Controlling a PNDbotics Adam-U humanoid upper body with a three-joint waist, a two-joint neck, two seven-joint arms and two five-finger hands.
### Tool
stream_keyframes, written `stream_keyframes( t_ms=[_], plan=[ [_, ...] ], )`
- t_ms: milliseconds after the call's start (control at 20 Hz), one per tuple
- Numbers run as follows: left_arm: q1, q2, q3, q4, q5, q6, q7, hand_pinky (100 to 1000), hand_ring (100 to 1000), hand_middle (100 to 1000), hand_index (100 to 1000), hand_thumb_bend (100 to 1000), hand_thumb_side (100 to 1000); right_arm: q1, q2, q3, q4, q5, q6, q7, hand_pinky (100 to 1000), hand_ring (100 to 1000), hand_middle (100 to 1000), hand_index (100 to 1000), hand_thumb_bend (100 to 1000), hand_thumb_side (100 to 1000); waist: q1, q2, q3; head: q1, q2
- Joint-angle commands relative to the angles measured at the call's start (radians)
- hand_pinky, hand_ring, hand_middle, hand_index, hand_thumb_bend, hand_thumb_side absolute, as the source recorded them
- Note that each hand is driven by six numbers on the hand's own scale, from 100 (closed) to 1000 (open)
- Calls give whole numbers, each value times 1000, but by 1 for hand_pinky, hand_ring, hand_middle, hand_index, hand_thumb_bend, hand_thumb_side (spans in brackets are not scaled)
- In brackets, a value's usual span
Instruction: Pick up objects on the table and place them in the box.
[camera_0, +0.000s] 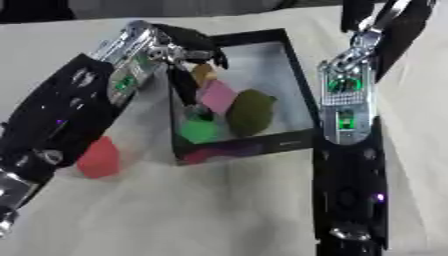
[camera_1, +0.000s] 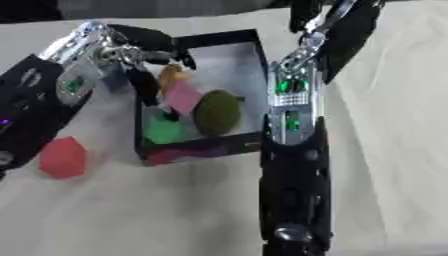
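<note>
At upper centre, my left hand (camera_0: 188, 60) reaches into the box (camera_0: 297, 75), fingers slanting down (holding nothing); red object (camera_0: 98, 157) lower left.

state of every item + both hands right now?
box: upright, open top
olive object: in box
pink object: in box
green object: in box
orange object: in box, partly hidden
red object: on table, left of box
left hand: over box
right hand: right of box

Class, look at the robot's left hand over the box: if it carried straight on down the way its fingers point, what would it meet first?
Most likely the pink block inside the box, just beneath the left hand; the green object lies in front of it. Depth is unclear.
</note>
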Motion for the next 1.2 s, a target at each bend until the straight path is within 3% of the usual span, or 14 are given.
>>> stream_keyframes(
  t_ms=[50, 250, 400, 700, 900, 1200],
  plan=[
    [-12, 29, 52, -79, 34, 31, 22, 855, 874, 827, 936, 824, 485, -12, 11, 11, -15, -5, 2, -4, 818, 735, 742, 818, 100, 737, 2, -41, 6, -7, 5],
    [-1, 54, 122, -169, 129, 98, 47, 829, 860, 819, 913, 709, 509, -15, 9, 10, -15, -5, 2, -6, 818, 735, 742, 818, 100, 737, -3, -43, 12, -12, 5],
    [1, 90, 188, -207, 211, 147, 65, 820, 856, 819, 910, 689, 517, -21, 1, 5, -15, -6, 5, -10, 818, 735, 742, 817, 100, 731, -5, -47, 21, -20, 6],
    [28, 193, 253, -252, 321, 198, 72, 817, 855, 820, 910, 691, 505, -24, -14, -4, -11, -11, 12, -18, 818, 735, 742, 817, 100, 731, -8, -52, 47, -32, 6],
    [69, 278, 268, -224, 317, 209, 66, 823, 859, 822, 908, 696, 483, -38, -22, -10, -4, -10, 18, -22, 818, 735, 742, 817, 100, 728, -14, -50, 59, -35, 6],
    [104, 325, 297, -115, 303, 216, 53, 824, 862, 823, 910, 707, 451, -67, -28, -18, 15, -10, 30, -27, 818, 735, 741, 817, 100, 725, -30, -42, 71, -31, 6]
  ],
)
